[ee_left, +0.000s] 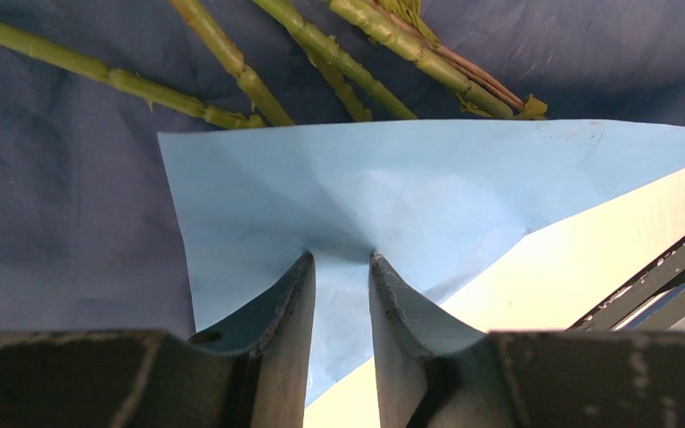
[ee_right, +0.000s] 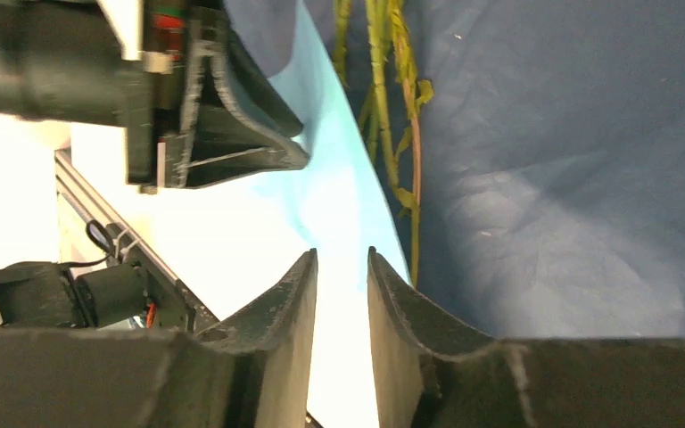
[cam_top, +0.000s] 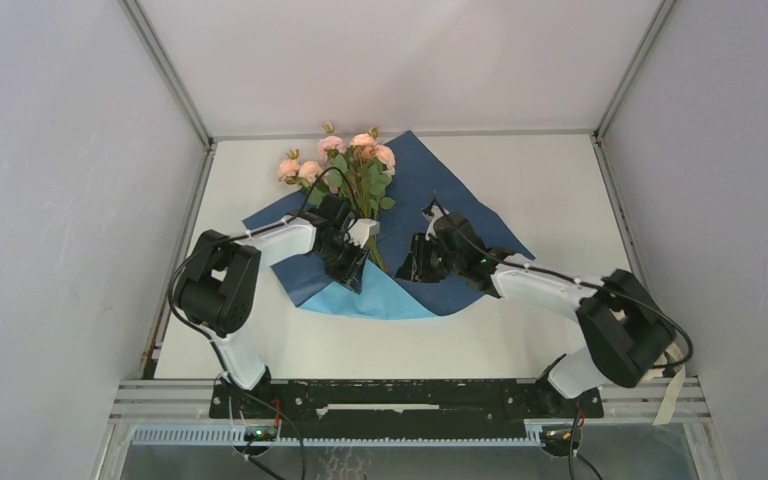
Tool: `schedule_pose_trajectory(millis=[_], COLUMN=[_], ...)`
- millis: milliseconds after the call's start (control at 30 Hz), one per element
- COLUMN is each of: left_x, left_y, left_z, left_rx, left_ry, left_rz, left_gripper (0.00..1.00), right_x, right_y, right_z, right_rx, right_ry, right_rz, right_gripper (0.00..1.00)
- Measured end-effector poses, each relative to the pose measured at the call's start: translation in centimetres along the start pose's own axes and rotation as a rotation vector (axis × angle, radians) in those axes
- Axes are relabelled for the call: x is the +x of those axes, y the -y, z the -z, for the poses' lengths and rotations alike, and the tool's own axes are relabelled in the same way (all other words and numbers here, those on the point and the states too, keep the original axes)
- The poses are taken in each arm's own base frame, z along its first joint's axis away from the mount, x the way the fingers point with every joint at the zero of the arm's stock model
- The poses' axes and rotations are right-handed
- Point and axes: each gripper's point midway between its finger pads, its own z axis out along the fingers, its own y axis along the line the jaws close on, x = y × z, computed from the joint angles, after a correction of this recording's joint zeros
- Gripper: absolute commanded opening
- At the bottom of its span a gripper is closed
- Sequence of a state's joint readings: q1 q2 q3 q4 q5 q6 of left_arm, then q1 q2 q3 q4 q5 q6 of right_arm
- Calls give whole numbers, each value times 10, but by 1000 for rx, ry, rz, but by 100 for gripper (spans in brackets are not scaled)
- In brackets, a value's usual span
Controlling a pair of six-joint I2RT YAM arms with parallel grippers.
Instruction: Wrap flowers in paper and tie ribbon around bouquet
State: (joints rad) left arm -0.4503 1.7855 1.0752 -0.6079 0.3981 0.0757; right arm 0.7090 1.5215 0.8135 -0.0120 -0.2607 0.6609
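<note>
The paper (cam_top: 465, 205) lies navy face up on the table, and its near corner is folded over as a light blue flap (cam_top: 385, 298). The flowers (cam_top: 345, 160) rest on it, pink blooms at the far end, with the stems (ee_left: 232, 67) running down under the flap's edge (ee_left: 392, 178). My left gripper (ee_left: 342, 257) stands slightly open, its tips pressing on the flap, which puckers between them. In the top view the left gripper (cam_top: 353, 278) sits just left of the stems. My right gripper (ee_right: 342, 254) is open and empty beside the flap's right edge (ee_right: 348, 178), near the stems (ee_right: 379, 89). The ribbon hangs at the right edge, beside my right arm's base.
The white table (cam_top: 530, 330) is ringed by grey enclosure walls and metal frame posts (cam_top: 170, 75). A black base rail (cam_top: 410, 397) runs along the near edge. In the right wrist view the left gripper (ee_right: 223, 116) hangs close by at upper left.
</note>
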Motion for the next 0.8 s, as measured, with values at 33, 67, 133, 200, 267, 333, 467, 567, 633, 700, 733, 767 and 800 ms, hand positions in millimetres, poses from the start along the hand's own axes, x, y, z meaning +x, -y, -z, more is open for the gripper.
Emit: schedule_pose_trajectory(millis=[33,67,133,200,267,333,467,567,633,700,733,767,800], left_x=[0,0,0,0,0,0,0,0,0,0,0,0,0], left_y=[0,0,0,0,0,0,0,0,0,0,0,0,0], left_z=[0,0,0,0,0,0,0,0,0,0,0,0,0], left_rx=[0,0,0,0,0,0,0,0,1,1,1,1,1], left_ry=[0,0,0,0,0,0,1,1,1,1,1,1,1], left_rz=[0,1,2,1,2,6,8,8,8,8,9,9,9], left_gripper=[35,35,35,35,35,35,35,35,35,35,35,35,35], right_x=[-3,-5,-3,5,16,23,34,45,50,45,44,45,46], right_y=[-3,-7,-11,-11,-9,-4,13,33,41,41,41,41,42], right_z=[7,12,19,20,17,13,-1,-11,-15,-15,-15,-15,-15], right_rx=[-7,-18,-36,-43,-44,-33,10,67,83,85,84,80,75], right_ry=[13,25,25,2,-32,-54,-99,-154,-180,-171,-171,-175,-182], right_rz=[15,36,68,90,112,131,159,173,183,203,209,213,213], right_gripper=[44,47,55,65,71,73,73,73,70,63,59,55,50])
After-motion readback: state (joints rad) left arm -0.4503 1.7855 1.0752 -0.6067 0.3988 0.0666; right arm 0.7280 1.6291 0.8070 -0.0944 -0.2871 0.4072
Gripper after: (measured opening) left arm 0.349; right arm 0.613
